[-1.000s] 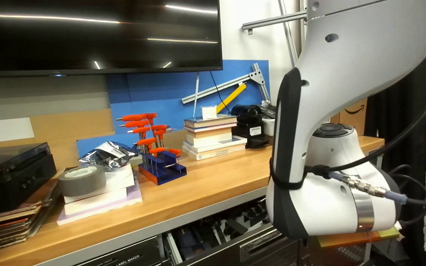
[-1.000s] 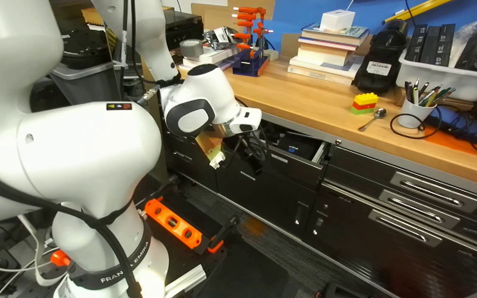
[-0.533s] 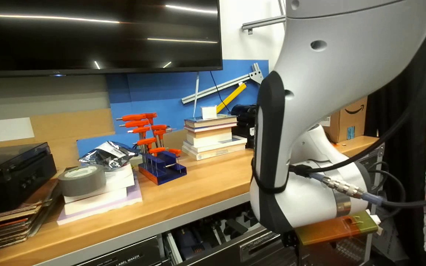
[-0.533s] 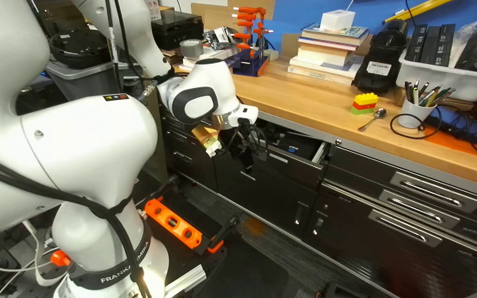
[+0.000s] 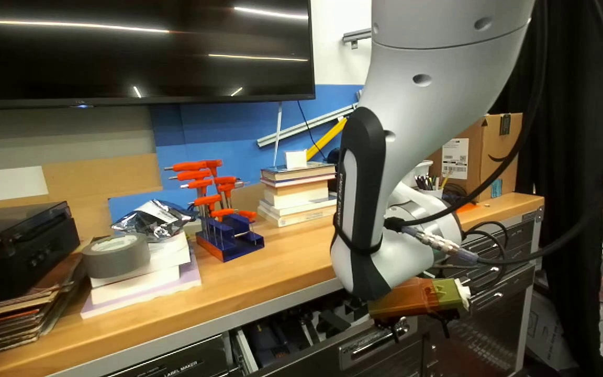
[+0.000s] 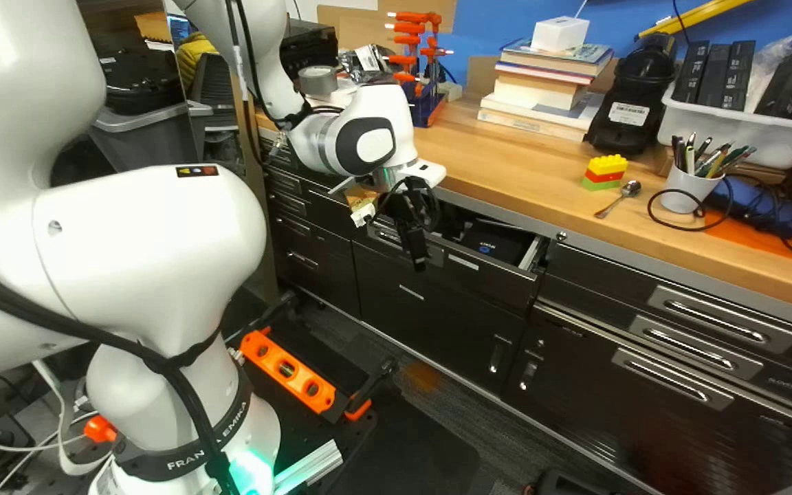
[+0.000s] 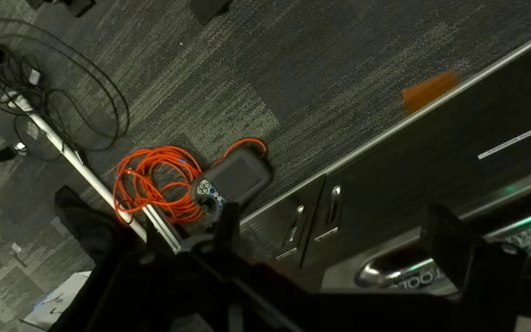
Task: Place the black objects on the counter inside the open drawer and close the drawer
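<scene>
I have my fingers (image 7: 445, 240) spread wide apart near the silver handle (image 5: 363, 347) of the drawer (image 6: 489, 278), which stands pulled out beneath the desk (image 6: 526, 161).

In an exterior view the television (image 5: 139, 52) runs off the top and left edges at 10 o'clock, and at 6 o'clock the bottom edge crops the drawer (image 5: 327, 361), whose right end is partly hidden behind the arm (image 5: 416, 118). In an exterior view the counter (image 6: 506, 161) is cut off by the right edge at 3 o'clock, and the lettering on the drawer's label (image 6: 463, 262) is too small to read. In the wrist view the bottom edge crops the dark gripper (image 7: 332, 219) around 6 o'clock, and one finger (image 7: 445, 244) covers part of the silver handle (image 7: 382, 275) at 4 o'clock.
</scene>
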You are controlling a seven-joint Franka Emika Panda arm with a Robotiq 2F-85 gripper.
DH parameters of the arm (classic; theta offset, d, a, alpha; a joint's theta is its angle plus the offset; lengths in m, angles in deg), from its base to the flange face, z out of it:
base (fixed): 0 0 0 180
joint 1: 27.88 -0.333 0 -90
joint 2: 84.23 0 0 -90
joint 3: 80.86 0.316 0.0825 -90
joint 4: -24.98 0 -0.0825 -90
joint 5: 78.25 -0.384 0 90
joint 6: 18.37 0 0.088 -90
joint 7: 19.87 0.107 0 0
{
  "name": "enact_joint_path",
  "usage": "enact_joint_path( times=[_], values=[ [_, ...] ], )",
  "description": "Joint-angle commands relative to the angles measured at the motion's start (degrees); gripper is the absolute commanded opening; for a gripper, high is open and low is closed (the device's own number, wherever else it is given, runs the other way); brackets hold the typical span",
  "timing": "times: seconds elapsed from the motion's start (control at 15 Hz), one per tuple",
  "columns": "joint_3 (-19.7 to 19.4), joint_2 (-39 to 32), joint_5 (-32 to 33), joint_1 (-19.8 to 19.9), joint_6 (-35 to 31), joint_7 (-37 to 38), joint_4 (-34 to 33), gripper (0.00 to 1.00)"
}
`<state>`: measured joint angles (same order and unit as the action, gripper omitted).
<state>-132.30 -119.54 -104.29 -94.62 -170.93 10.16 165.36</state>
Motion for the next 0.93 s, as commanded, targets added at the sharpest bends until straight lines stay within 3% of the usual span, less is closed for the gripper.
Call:
enact_joint_path(
  times=[0.0, 0.27, 0.6, 0.87],
  values=[
    [6.22, -1.31, 5.6, 8.7, 2.98, 10.98, -6.78, 1.0],
    [17.87, 2.72, 3.27, 22.29, -0.31, 17.78, -9.36, 1.0],
    [38.9, 3.49, -1.95, 43.17, -9.95, 20.6, -11.97, 1.0],
    [50.21, 2.16, -5.56, 52.73, -20.71, 20.26, -11.24, 1.0]
  ],
)
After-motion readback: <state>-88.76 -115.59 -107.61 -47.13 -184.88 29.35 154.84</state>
